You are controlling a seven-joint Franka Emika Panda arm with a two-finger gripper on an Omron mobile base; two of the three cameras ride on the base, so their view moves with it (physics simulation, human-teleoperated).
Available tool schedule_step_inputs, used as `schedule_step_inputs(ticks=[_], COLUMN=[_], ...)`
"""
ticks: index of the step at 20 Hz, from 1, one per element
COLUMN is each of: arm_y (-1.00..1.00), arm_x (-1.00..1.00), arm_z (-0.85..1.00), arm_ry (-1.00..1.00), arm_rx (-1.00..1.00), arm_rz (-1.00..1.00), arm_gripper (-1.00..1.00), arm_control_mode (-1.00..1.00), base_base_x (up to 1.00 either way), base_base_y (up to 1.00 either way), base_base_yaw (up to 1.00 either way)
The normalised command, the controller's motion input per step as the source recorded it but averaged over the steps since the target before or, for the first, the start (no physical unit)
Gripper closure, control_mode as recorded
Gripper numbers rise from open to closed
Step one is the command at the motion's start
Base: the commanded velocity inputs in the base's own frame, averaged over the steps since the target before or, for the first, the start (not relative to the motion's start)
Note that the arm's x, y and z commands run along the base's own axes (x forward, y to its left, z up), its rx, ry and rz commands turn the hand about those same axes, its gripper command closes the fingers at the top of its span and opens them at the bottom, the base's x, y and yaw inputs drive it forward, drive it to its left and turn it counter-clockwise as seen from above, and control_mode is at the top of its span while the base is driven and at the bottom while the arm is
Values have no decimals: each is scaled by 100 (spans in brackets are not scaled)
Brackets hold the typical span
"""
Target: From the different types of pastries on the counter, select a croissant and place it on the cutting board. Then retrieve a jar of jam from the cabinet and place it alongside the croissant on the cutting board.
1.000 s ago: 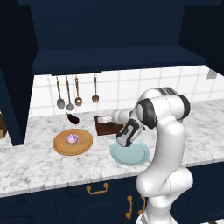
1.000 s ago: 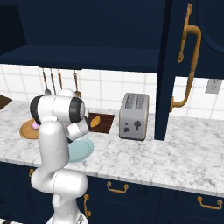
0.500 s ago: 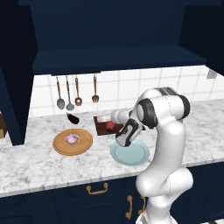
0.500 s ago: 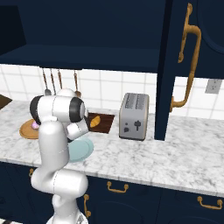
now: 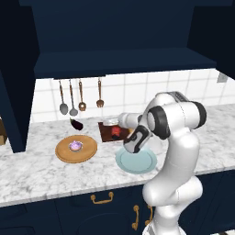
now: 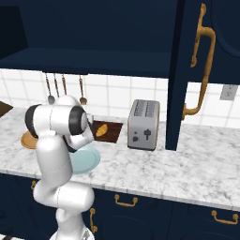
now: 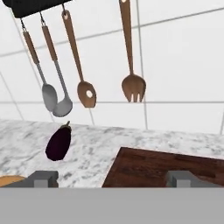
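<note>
White marble counter (image 5: 41, 176) with grey veins runs under the dark navy cabinet (image 5: 114, 41). On the counter, close to its back edge, lies the cutting board (image 7: 166, 168), flat, dark brown, with fine grain lines. On the board lies the jar of jam (image 5: 116, 131), small, dark red. The croissant (image 6: 101, 130), golden-orange, lies on the board too. The gripper (image 7: 111, 178) is raised above the board, pointing toward the back wall, fingers wide apart, holding nothing.
</note>
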Motion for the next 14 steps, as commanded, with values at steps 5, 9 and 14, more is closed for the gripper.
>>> schedule_step_inputs(ticks=[5, 9, 14], arm_y=[-19, -28, -3], arm_x=[-53, -48, -7], arm_z=[49, 71, 30], arm_ry=[3, 17, 7], arm_rx=[9, 12, 11], arm_rz=[-2, -9, -11], arm_gripper=[-100, -100, -100], arm_control_mode=[-100, -100, -100], base_base_x=[0, 0, 0], base_base_y=[0, 0, 0], base_base_yaw=[0, 0, 0])
